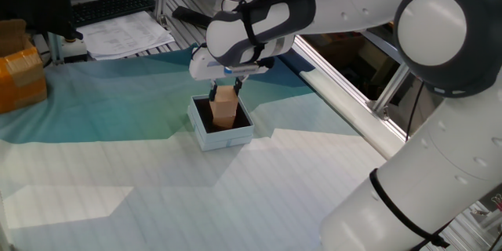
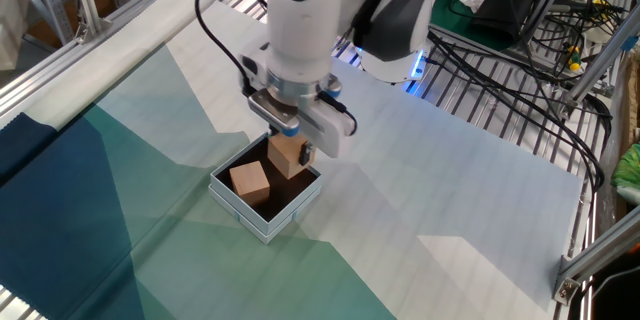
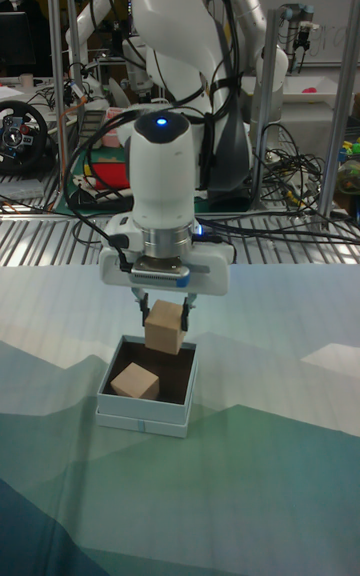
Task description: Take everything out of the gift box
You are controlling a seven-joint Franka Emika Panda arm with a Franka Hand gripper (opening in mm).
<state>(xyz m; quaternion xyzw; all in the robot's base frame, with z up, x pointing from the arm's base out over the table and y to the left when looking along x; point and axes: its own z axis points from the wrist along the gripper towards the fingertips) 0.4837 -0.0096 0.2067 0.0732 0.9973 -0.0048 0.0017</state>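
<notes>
One tan wooden cube (image 3: pixel 165 327) gripped between closed jaws of the gripper (image 3: pixel 162 305), held tilted at rim height of the pale blue gift box (image 3: pixel 140 414), second wooden cube (image 3: pixel 134 382) left inside, box set on the teal-patterned bench (image 3: pixel 260 476).

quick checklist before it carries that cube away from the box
1. Gripper shut on the held cube: ok, a finger on each side.
2. Held cube above the box rim: ok in the tall view, its base at about rim level; full clearance cannot tell.
3. Held cube apart from the other cube: ok, a gap shows between them.
4. Other cube resting inside the box: ok, lying on the dark floor.
5. Bare cloth beside the box for a drop spot: ok.
6. Grip firmness: cannot tell.
</notes>
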